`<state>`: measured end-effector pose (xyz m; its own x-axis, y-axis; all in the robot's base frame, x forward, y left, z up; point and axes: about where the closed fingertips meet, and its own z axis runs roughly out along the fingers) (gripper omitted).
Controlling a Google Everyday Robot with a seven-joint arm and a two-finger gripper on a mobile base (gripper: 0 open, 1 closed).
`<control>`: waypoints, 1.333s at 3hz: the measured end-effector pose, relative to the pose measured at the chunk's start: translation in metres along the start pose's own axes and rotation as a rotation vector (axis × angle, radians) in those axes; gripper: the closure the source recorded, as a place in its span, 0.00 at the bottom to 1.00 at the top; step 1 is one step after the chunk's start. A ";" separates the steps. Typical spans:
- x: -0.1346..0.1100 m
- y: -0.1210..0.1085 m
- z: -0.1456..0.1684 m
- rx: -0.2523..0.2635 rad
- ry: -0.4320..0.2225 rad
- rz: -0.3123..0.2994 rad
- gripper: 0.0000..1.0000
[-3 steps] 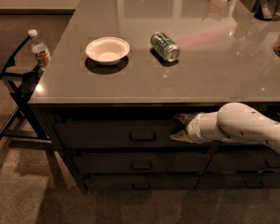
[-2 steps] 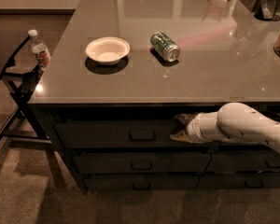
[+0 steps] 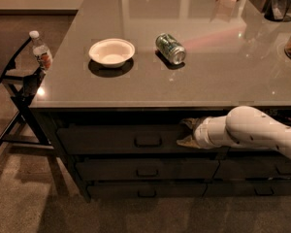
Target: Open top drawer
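The top drawer is a wide dark grey front just under the countertop, with a small black loop handle at its centre. It looks shut. My gripper is on the end of the white arm that reaches in from the right. It sits at the right end of the top drawer front, to the right of the handle and apart from it. Its two tan fingers stand spread, one above the other, with nothing between them.
On the grey countertop are a white bowl, a green can on its side, and dark items at the far right. Narrower drawers lie below. A water bottle stands on a black frame at the left.
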<state>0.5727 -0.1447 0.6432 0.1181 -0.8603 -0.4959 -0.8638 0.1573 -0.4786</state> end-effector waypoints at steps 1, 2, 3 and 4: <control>0.002 0.004 -0.002 0.000 0.000 0.002 1.00; -0.006 0.006 -0.012 0.029 -0.010 -0.004 1.00; -0.004 0.020 -0.014 0.034 -0.012 0.008 1.00; -0.004 0.020 -0.014 0.034 -0.012 0.007 0.83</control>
<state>0.5485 -0.1448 0.6462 0.1177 -0.8533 -0.5080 -0.8475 0.1803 -0.4992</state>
